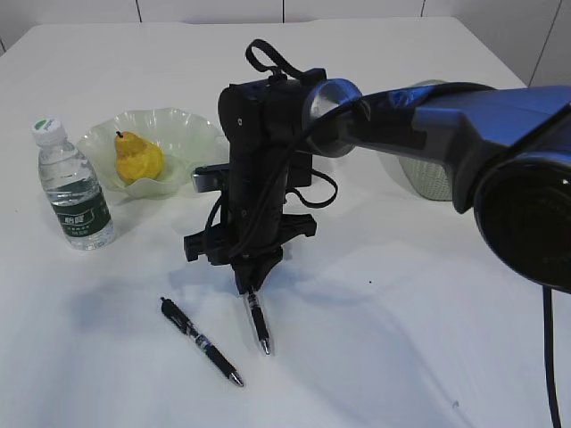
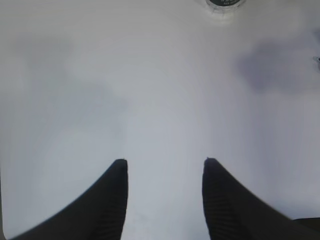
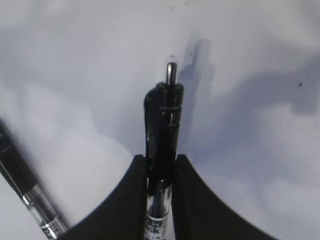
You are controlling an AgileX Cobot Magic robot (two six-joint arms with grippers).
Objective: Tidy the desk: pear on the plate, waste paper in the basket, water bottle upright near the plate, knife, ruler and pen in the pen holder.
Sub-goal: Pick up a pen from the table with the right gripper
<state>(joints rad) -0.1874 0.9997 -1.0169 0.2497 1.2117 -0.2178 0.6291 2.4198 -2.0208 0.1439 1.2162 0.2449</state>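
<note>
now right end effector [image 3: 161, 167] pointing down, clamped on pen [image 3: 162, 130].

The pear [image 1: 136, 159], yellow with a dark stem, is seated in the pale green ruffled plate [image 1: 192, 127], and the water bottle [image 1: 75, 187] is stood upright just beside the plate on the white desk [image 1: 428, 312]. One black pen [image 3: 163, 145] is clamped between the closed jaws of the right gripper [image 3: 161, 165], its tip lowered toward the desk. A second black pen [image 1: 201, 341] is laid flat near it, and the grey-green basket [image 1: 426, 176] is largely hidden behind the arm.
</note>
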